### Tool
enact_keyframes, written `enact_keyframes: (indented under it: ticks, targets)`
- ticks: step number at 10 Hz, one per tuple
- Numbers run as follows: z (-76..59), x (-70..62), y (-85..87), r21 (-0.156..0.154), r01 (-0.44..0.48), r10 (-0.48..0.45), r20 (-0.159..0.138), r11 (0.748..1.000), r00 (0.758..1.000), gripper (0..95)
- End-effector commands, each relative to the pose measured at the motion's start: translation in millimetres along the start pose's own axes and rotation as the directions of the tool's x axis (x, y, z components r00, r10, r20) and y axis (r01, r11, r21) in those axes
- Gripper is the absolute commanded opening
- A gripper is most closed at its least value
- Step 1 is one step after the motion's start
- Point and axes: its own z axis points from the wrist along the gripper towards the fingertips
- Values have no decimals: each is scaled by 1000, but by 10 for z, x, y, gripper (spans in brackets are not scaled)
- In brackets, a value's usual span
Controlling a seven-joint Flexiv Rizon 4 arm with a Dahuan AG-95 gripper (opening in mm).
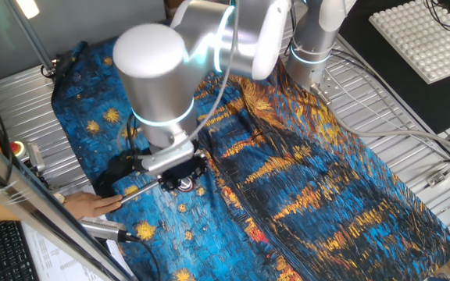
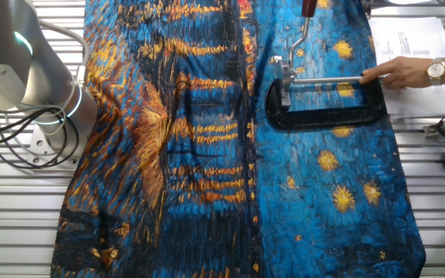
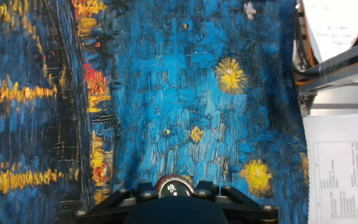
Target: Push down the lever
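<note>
The table is seen to be covered by a blue and gold painted-pattern cloth (image 2: 207, 154), over which a black C-shaped metal clamp (image 2: 327, 116) is held up by the gripper and steadied at its screw end by a person's bare hand (image 2: 400, 72). The bent silver lever with a red handle, held by the gripper, is found jutting up from the clamp's jointed corner, apparently not yet pushed down. The two-finger gripper (image 1: 180, 181) is held high above the cloth; its fingers are partly spread around the red handle

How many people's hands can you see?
1. The hand, wearing a watch, rests at the cloth's edge, touching the end of the black clamp's long silver screw. Another could be out of view.
</note>
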Motion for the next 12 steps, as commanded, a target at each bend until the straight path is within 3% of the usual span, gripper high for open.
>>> enact_keyframes:
  ticks: [1, 4, 6, 8, 9, 11, 12]
  targets:
    - [9, 8, -13, -13, 25, -25, 19, 1000, 1000, 0]
    - [-10, 47, 7, -25, 38, -38, 12, 999, 999, 0]
    - [-40, 98, 31, -27, 48, -48, 22, 998, 999, 0]
    - [-12, 172, -24, 2, 79, -79, 45, 997, 996, 0]
    - [-19, 206, -22, -3, 85, -85, 44, 996, 995, 0]
    - [-76, 284, 24, -33, 84, -81, 75, 996, 994, 0]
    - [-86, 304, 31, -28, 88, -85, 83, 996, 993, 0]
